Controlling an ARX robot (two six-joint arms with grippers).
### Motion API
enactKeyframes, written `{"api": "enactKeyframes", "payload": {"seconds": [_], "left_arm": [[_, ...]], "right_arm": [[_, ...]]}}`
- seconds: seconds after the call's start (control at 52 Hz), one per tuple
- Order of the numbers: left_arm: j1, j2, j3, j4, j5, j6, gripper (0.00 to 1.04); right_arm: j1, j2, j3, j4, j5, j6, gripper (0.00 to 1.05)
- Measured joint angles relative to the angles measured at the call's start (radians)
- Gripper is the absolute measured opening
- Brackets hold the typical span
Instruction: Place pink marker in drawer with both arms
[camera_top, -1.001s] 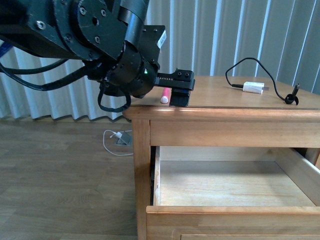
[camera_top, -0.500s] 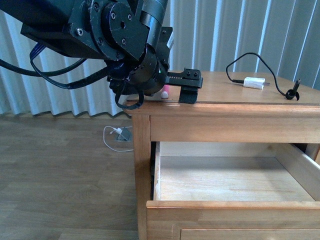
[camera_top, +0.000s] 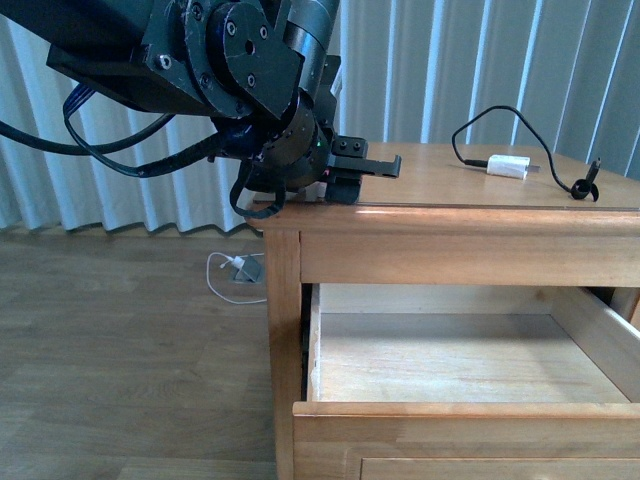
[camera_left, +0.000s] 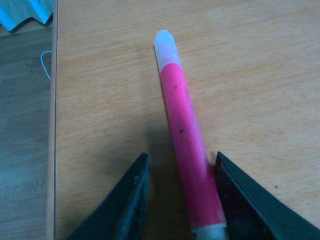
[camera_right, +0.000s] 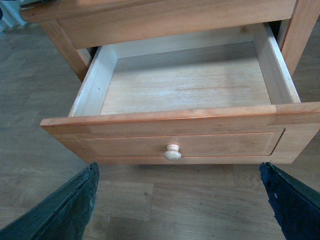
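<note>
Pink marker (camera_left: 185, 150) lay flat on nightstand (camera_top: 450, 190) top near its left front corner. Left gripper (camera_left: 181, 159) straddled it, narrow, one finger touching, other apart. Drawer (camera_right: 170, 117) under nightstand top stood pulled out, bare wood inside. Right gripper (camera_right: 177, 170) was spread wide before drawer front.

In the front view, the honey-coloured wooden table top (camera_top: 450, 190) and the open pale-wood drawer (camera_top: 460, 410) beneath it are seen level, from in front. The table top (camera_left: 100, 100) is viewed closely from above in the left wrist view. The drawer (camera_right: 160, 116) is looked down into from its front in the right wrist view.
</note>
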Motion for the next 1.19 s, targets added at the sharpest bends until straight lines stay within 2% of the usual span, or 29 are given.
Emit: {"api": "enactKeyframes", "payload": {"seconds": [0.115,0.173,0.327,0.385,0.423,0.654,0.866,0.982,1.193], "left_arm": [[0.003,0.000,0.000,0.000,-0.011,0.006,0.21],[0.004,-0.005,-0.015,0.018,0.010,0.017,0.15],[0.016,-0.047,-0.107,0.130,0.140,0.063,0.15],[0.022,-0.071,-0.153,0.167,0.203,0.077,0.15],[0.029,-0.097,-0.200,0.206,0.285,0.097,0.15],[0.054,-0.245,-0.367,0.227,0.574,0.188,0.15],[0.063,-0.357,-0.502,0.194,0.757,0.277,0.15],[0.058,-0.362,-0.554,0.186,0.781,0.312,0.15],[0.033,-0.314,-0.584,0.203,0.743,0.345,0.15]], "right_arm": [[0.000,0.000,0.000,0.000,0.000,0.000,0.96],[0.000,0.000,0.000,0.000,0.000,0.000,0.96],[0.000,0.000,0.000,0.000,0.000,0.000,0.96],[0.000,0.000,0.000,0.000,0.000,0.000,0.96],[0.000,0.000,0.000,0.000,0.000,0.000,0.96],[0.000,0.000,0.000,0.000,0.000,0.000,0.96],[0.000,0.000,0.000,0.000,0.000,0.000,0.96],[0.000,0.000,0.000,0.000,0.000,0.000,0.96],[0.000,0.000,0.000,0.000,0.000,0.000,0.96]]}}
